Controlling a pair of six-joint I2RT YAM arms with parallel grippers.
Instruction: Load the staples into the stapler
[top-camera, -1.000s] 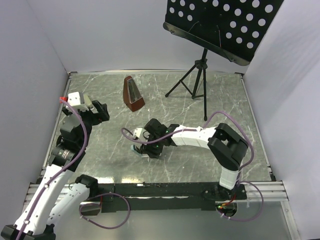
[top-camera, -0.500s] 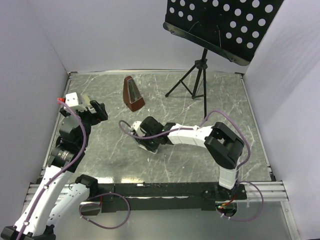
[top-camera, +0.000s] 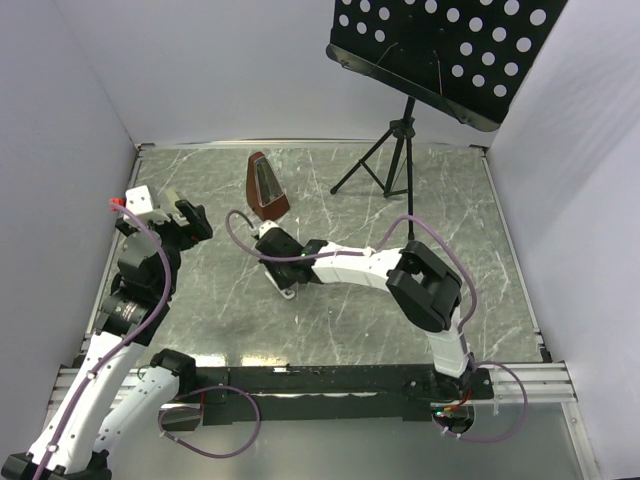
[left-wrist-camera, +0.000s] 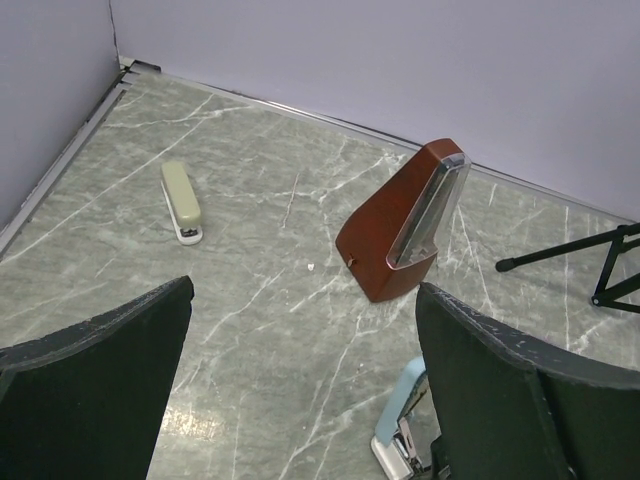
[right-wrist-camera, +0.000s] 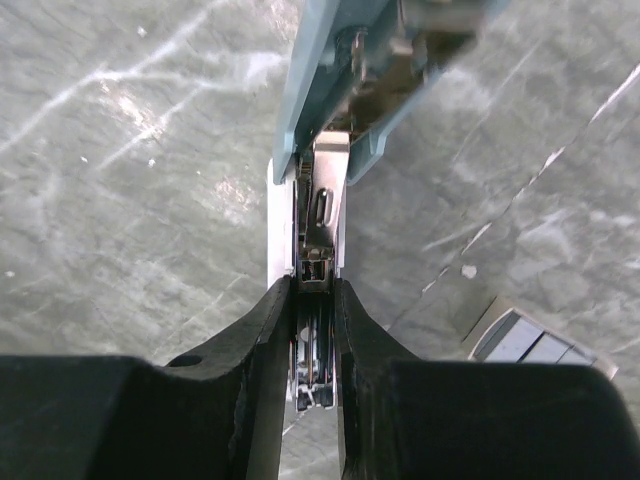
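A light-blue stapler (right-wrist-camera: 322, 62) lies open on the marble table, its lid raised off the metal rail (right-wrist-camera: 323, 205). My right gripper (right-wrist-camera: 314, 290) is shut on that rail, one black finger pressed to each side. From above, the right gripper (top-camera: 278, 262) covers most of the stapler (top-camera: 288, 291). The stapler's hinged back end (left-wrist-camera: 405, 430) also shows low in the left wrist view. My left gripper (left-wrist-camera: 300, 290) hangs wide open over the table's left side (top-camera: 190, 222), holding nothing. Grey strips of staples show at the lower right of the right wrist view.
A brown metronome (top-camera: 266, 188) stands just beyond the right gripper. A black music stand (top-camera: 400, 150) rises at the back right. A second, grey-green stapler (left-wrist-camera: 181, 201) lies far left. A small open box of staples with a tan edge (right-wrist-camera: 530, 340) lies right of the stapler.
The right arm has swung left and away from its base, and its jaws have closed in onto the stapler's rail. The left gripper drifted slightly left, still open.
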